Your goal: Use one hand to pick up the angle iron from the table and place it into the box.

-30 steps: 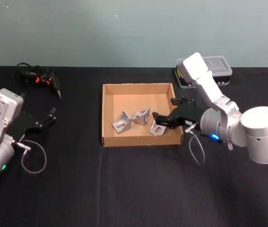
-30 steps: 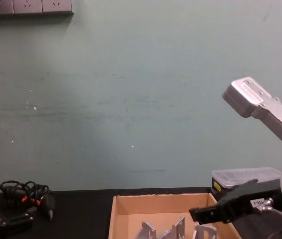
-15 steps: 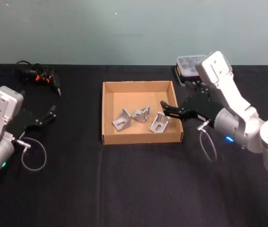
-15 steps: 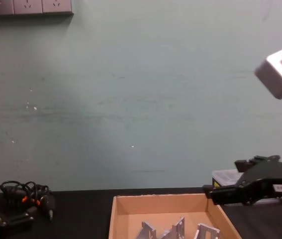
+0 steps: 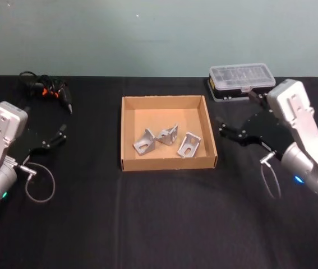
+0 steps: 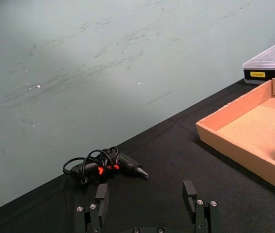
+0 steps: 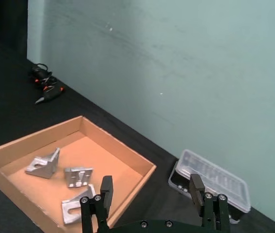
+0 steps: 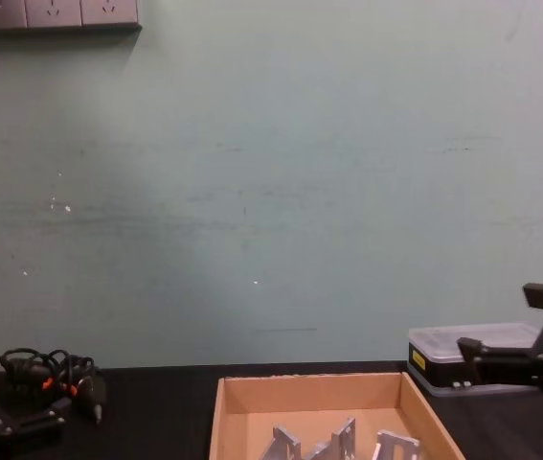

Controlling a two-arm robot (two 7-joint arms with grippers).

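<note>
Ahead of my right gripper (image 5: 221,128), box (image 5: 128,134) holds three brackets (image 5: 188,144). Jaws wide, empty, pulled back off box since half second ago; drop looks done. Left gripper (image 5: 62,134) parked, open, empty.

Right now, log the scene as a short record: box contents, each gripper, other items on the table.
box: brown cardboard, centre of table
contents: three angle irons lying on the box floor
right gripper: open, holding nothing, to the right of the box
left gripper: open, holding nothing, parked at the table's left side
plastic case: clear lid, behind the right gripper
corded tool: far left corner
</note>
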